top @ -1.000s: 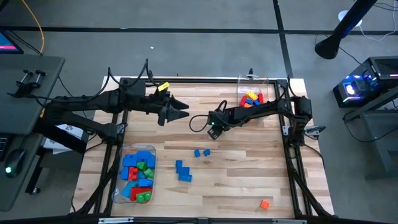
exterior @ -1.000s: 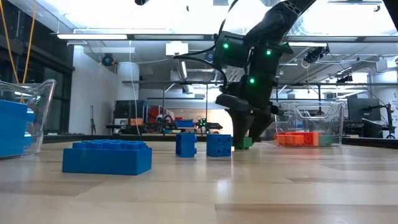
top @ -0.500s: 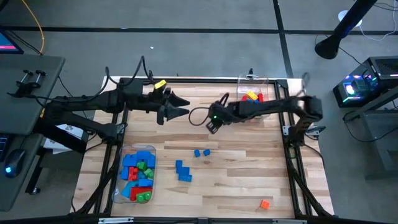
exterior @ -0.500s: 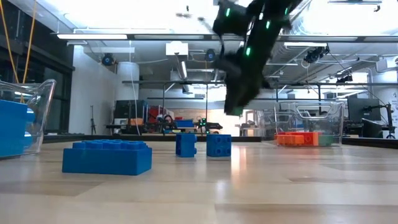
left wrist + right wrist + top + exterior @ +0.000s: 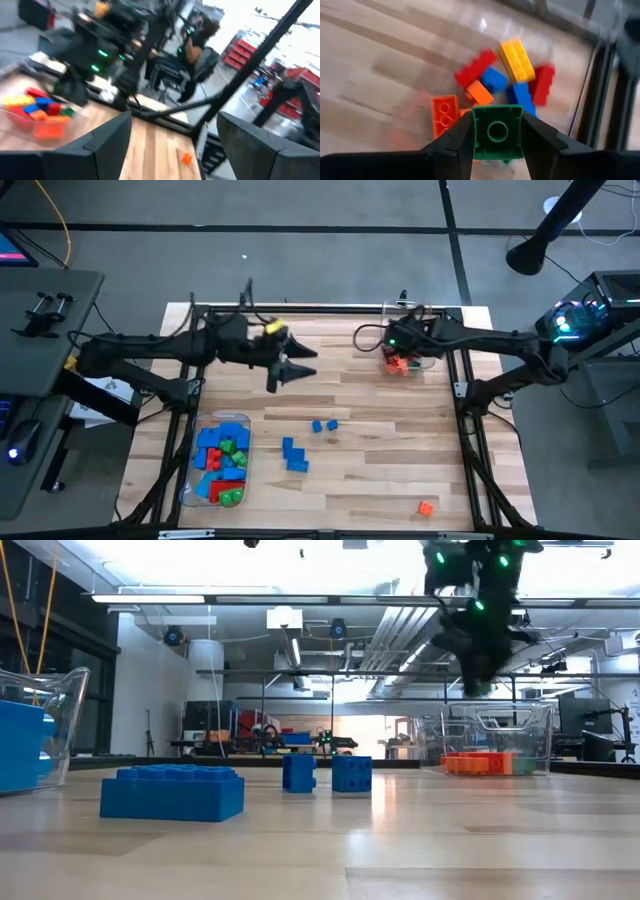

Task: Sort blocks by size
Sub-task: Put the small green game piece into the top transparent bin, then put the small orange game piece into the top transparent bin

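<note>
The right gripper (image 5: 497, 150) is clamped on a small green block (image 5: 497, 132), its hollow underside facing the wrist camera and a finger pressed against each side. It hangs over the clear tub (image 5: 432, 310) at the far right corner of the table (image 5: 380, 470), and the right wrist view looks straight down into that tub, where red, orange, yellow and blue blocks (image 5: 512, 75) lie in a loose heap. In the low view the gripper sits well above the tub's rim. The step in hand looks like the delivery of a small block to the tub for small pieces; the next move would call for parting the fingers while the block is over the tub's opening, perhaps after lowering a little so that it does not bounce out. The left gripper (image 5: 300, 368) waits above the middle of the table's far side with its fingers apart and nothing between them. Further out, two small blue blocks (image 5: 323, 425) and a larger blue block (image 5: 294, 454) lie near the table's middle, a small orange block (image 5: 426, 507) lies near the near right corner, and a second tub (image 5: 243, 420) with larger blocks stands at the near left.
</note>
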Robot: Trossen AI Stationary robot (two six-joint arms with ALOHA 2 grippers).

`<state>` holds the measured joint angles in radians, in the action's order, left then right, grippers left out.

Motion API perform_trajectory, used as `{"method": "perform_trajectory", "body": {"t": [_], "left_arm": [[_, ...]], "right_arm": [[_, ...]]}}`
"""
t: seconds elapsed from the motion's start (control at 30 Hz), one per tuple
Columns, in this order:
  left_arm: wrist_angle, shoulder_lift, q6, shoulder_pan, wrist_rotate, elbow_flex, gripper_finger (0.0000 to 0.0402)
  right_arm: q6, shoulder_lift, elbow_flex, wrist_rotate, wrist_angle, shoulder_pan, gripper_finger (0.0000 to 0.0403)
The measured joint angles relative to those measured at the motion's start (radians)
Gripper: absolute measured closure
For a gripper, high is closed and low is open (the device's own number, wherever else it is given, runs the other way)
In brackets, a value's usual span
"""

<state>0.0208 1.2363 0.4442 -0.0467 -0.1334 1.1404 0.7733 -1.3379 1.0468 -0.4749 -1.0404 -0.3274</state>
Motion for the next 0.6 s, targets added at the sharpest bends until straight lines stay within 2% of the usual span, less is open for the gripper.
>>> {"method": "perform_trajectory", "body": {"t": [0.13,0.23,0.33,0.43,0.6], "left_arm": [[-0.035,0.061,0.015,0.044,-0.009,0.0,0.0122],[-0.078,0.091,0.015,0.066,-0.021,0.0,0.0122],[-0.102,0.102,0.015,0.07,-0.055,0.0,0.0122],[-0.109,0.094,0.004,0.054,-0.069,0.0,0.0122],[-0.099,0.052,-0.029,0.013,-0.071,0.0,0.0122]], "right_arm": [[0.065,0.081,-0.123,0.039,0.09,-0.059,0.0269],[0.083,0.109,-0.155,0.06,0.133,-0.082,0.0214],[0.071,0.115,-0.147,0.068,0.123,-0.098,0.0148],[-0.002,0.116,-0.113,0.12,0.115,-0.111,0.0102],[-0.095,0.156,-0.011,0.273,0.086,-0.055,0.0083]]}}
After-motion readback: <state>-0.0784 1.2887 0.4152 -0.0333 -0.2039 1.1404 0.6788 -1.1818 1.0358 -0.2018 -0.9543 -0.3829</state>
